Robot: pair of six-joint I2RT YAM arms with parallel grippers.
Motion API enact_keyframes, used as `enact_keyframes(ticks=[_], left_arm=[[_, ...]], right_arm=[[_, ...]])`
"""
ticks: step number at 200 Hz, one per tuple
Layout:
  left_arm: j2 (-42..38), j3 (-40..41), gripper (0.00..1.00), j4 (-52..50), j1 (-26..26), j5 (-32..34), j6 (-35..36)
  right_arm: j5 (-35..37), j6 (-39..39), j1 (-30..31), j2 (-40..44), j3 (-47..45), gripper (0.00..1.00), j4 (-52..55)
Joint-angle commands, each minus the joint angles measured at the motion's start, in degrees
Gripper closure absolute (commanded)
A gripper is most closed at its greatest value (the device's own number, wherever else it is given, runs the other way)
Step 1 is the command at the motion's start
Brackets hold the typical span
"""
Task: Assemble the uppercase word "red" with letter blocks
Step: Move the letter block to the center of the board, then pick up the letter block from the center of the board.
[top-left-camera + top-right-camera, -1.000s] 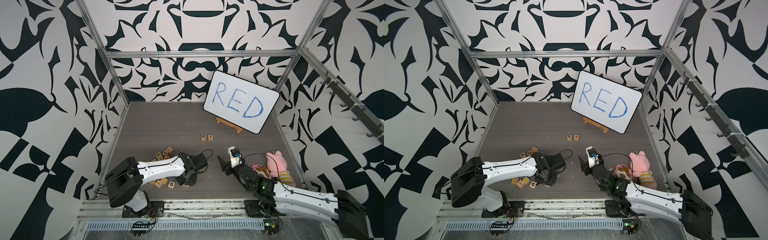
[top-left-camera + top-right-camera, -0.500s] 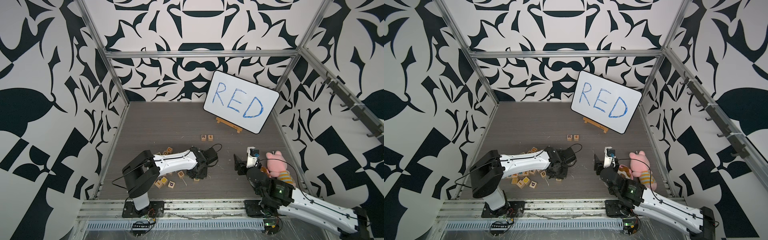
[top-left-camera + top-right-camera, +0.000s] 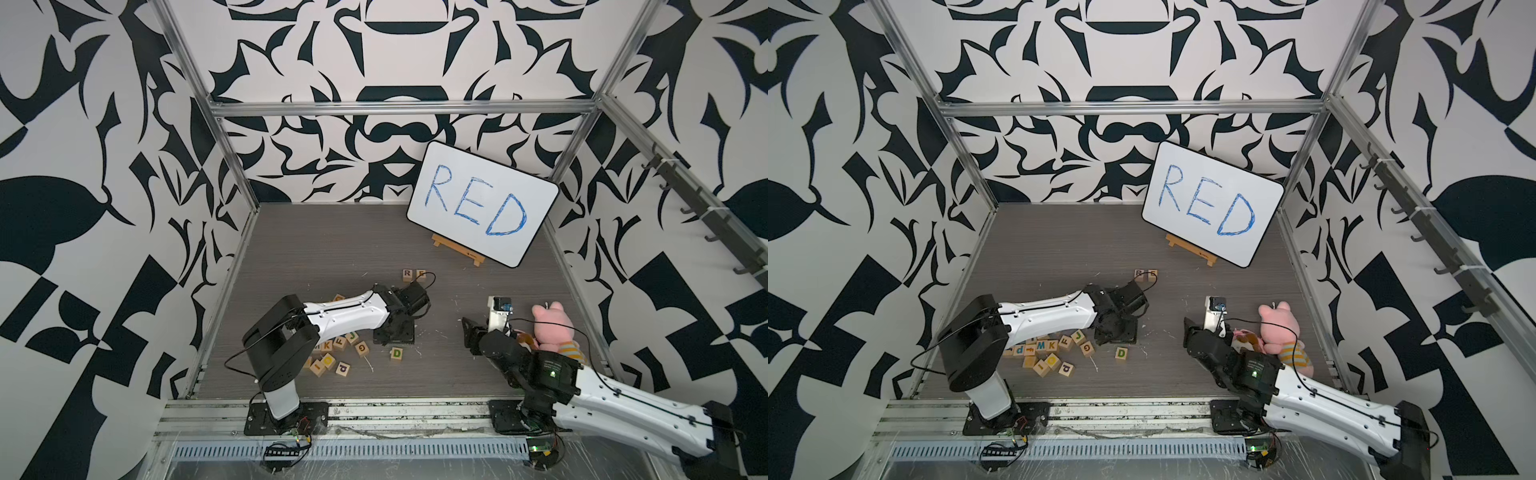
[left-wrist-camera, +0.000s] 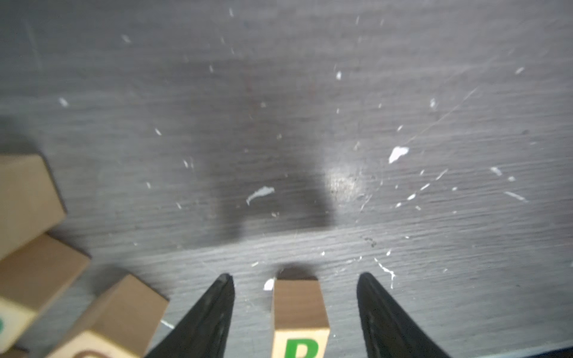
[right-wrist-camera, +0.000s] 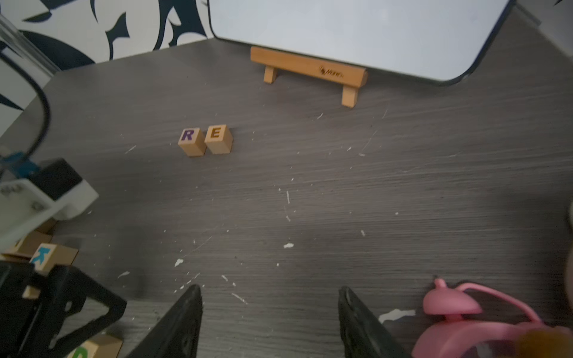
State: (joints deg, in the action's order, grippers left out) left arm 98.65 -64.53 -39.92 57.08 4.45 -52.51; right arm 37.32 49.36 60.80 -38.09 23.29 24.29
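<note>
Letter blocks (image 3: 1052, 344): at least a dozen showing, full count uncertain, some hidden. Of these, one R (image 5: 187, 135), one E (image 5: 215, 133), one green D (image 3: 1121, 353).
Whiteboard (image 3: 1212, 203): one.
Wooden stand (image 3: 1192, 249): one.
Pink plush toy (image 3: 1275, 328): one.
Robot arms (image 3: 1046, 318): two.

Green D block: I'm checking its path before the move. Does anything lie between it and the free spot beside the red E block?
No block does. The grey tabletop between the green D wooden cube and the red E wooden cube shows only white flecks; the left gripper, jaws open just beyond the D, hangs over that stretch.
</note>
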Motion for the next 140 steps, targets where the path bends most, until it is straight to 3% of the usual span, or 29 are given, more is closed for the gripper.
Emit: enact_keyframes(ticks=[1,26,80,140], left_arm=[[-6.1,2.6,0.32,2.9,-2.6,0.3,0.4],[-14.1,8.2,0.33,7.8,-7.9,0.8,-1.1],[-28.4,20.0,0.33,11.8,-19.4,1.8,-5.8],[-33.6,24.3,0.32,13.2,-20.9,4.1,-9.4]], right_arm=[[-8.3,4.6,0.2,-4.4,0.8,0.32,-7.5],[-13.7,11.4,2.2,-12.3,0.7,0.32,-12.8],[-10.2,19.5,13.5,-30.2,12.8,0.32,-11.2],[-14.3,27.8,17.0,-45.0,23.0,0.35,-7.1]])
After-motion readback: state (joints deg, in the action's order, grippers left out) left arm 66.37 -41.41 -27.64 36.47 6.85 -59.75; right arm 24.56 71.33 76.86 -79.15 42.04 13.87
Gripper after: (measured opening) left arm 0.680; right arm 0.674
